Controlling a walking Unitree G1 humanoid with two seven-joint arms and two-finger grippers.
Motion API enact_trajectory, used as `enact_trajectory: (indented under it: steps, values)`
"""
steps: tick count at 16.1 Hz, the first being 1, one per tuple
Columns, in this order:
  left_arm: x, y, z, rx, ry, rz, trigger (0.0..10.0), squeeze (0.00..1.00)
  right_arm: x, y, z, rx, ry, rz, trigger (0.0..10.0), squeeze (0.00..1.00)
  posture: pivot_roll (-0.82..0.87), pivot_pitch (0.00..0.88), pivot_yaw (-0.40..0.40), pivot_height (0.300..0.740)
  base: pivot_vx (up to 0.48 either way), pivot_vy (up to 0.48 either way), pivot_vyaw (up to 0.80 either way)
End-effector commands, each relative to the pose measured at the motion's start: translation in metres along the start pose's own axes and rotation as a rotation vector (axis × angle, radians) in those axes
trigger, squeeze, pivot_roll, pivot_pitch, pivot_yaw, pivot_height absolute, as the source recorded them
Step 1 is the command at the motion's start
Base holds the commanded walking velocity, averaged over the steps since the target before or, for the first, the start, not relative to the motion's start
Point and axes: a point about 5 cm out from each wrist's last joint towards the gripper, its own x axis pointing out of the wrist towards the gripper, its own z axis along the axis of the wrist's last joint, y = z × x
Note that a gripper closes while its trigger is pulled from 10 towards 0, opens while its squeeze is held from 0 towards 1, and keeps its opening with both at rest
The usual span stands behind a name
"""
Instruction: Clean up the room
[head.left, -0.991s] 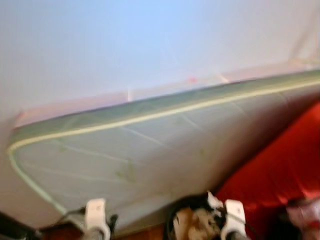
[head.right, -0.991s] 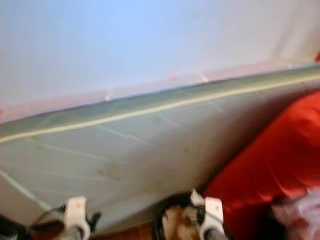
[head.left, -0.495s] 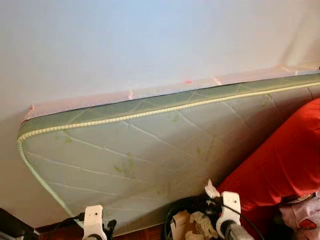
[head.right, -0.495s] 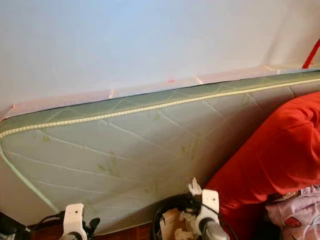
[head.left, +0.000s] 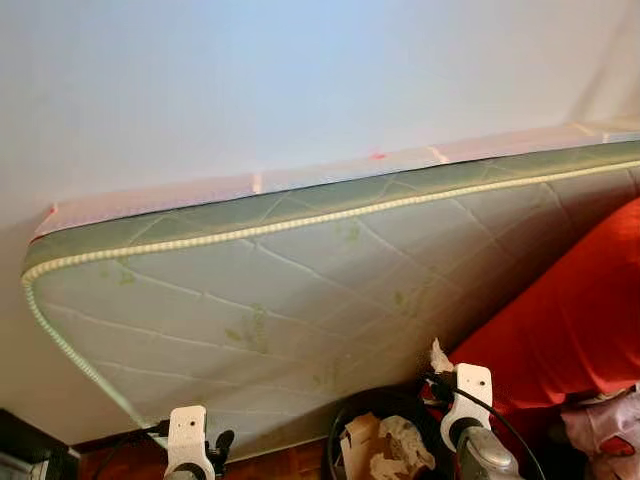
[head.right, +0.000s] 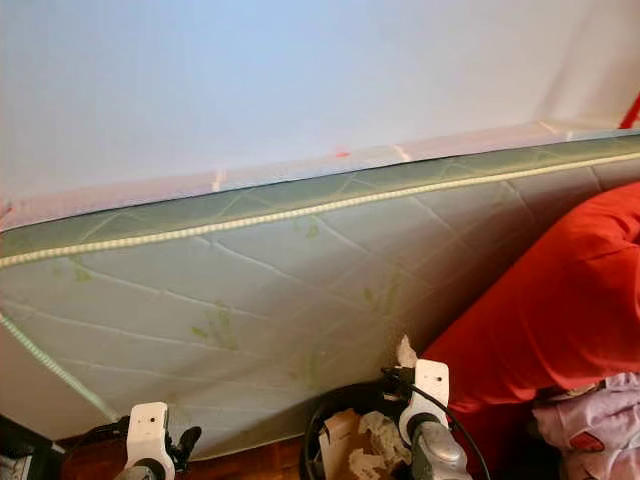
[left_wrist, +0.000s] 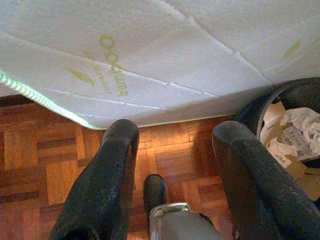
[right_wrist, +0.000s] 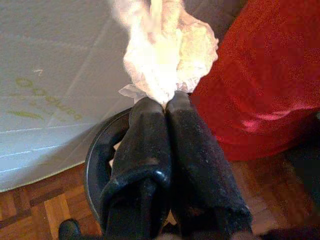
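The left gripper (left_wrist: 170, 165) is hovering idle over the parquet floor (left_wrist: 45, 165), its fingers spread apart and holding nothing. Behind it, a quilted mattress (head.left: 260, 300) is leaning against the white wall (head.left: 300, 80). Just to the right, a black waste bin (head.left: 345, 440) is sitting already partly filled with crumpled paper (head.left: 395, 450). The right gripper (right_wrist: 165, 100) is pinching a wad of tissue (right_wrist: 167, 55) above the bin's far rim, apparently about to drop it. Further right, red bedding (head.left: 570, 330) and pink clothing (head.left: 605, 440) are lying untidied, suggesting plenty remains.
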Motion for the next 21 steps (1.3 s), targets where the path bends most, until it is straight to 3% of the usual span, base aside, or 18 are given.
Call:
enact_trajectory:
  steps: [1,8,13,14,15,21]
  values:
    - [-0.001,0.001,-0.002,0.009,0.014,0.008,10.0,0.0,-0.001,-0.001,-0.004,0.022,0.02,0.0,10.0,0.0,0.13,0.072,-0.028,0.74,0.0,0.0,0.0]
    - [-0.001,0.0,-0.002,0.004,0.01,0.001,10.0,0.0,-0.006,-0.006,-0.018,-0.024,0.099,0.031,10.0,0.0,0.14,0.082,-0.032,0.74,0.0,0.0,0.0]
    - [-0.002,-0.002,0.0,-0.007,-0.046,-0.026,10.0,0.0,-0.008,-0.016,-0.016,-0.002,0.053,0.017,10.0,0.0,0.14,0.096,-0.037,0.74,0.0,0.0,0.0]
    - [0.009,-0.016,0.032,0.0,-0.137,-0.052,10.0,0.0,-0.006,-0.008,-0.015,-0.005,0.056,0.027,10.0,0.0,0.13,0.099,-0.036,0.735,0.0,0.0,0.0]
    - [0.012,-0.019,0.04,0.001,-0.156,-0.056,10.0,0.0,-0.006,-0.006,-0.015,-0.003,0.054,0.032,10.0,0.0,0.13,0.102,-0.038,0.725,0.0,0.0,0.0]
    - [0.01,-0.018,0.033,-0.014,-0.142,-0.056,10.0,0.0,-0.004,0.002,-0.015,-0.02,0.062,0.051,10.0,0.0,0.13,0.112,-0.048,0.656,0.0,0.0,0.0]
